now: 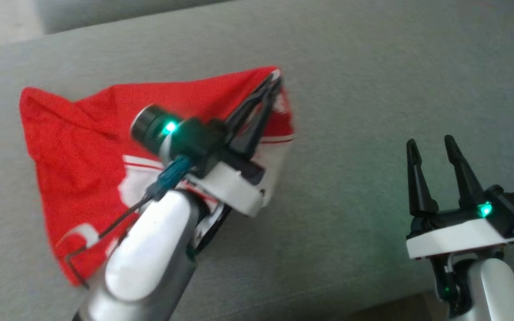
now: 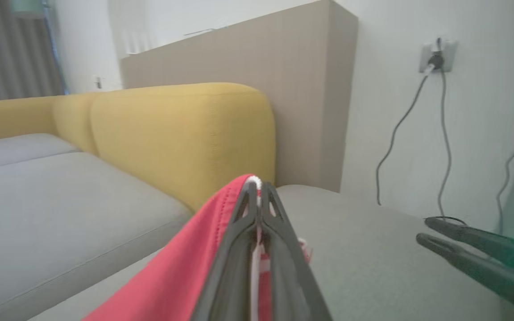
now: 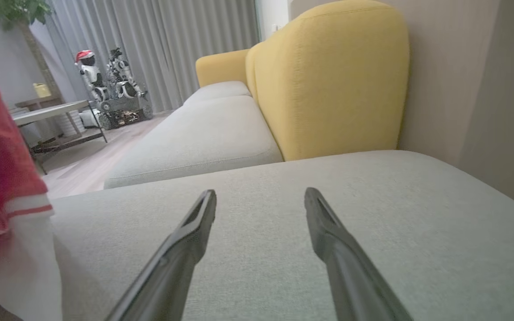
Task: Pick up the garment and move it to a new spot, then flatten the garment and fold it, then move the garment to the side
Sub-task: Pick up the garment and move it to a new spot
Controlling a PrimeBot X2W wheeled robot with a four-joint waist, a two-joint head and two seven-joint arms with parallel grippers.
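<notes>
The grey sofa seat lies bare to the right of the red garment, leaving open room all round the right hand, whose fingers stand apart above it. The left hand, clamped on the garment's corner, holds the cloth up, and it hangs over the seat's left part. Ahead of the right hand, the yellow backrest and a beige panel wall off the seat's edge.

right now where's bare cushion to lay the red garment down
Bare grey cushion runs between the garment and the open right gripper, and on ahead toward the yellow backrest. Crowded at left: the garment is pinched in the shut left gripper.
</notes>
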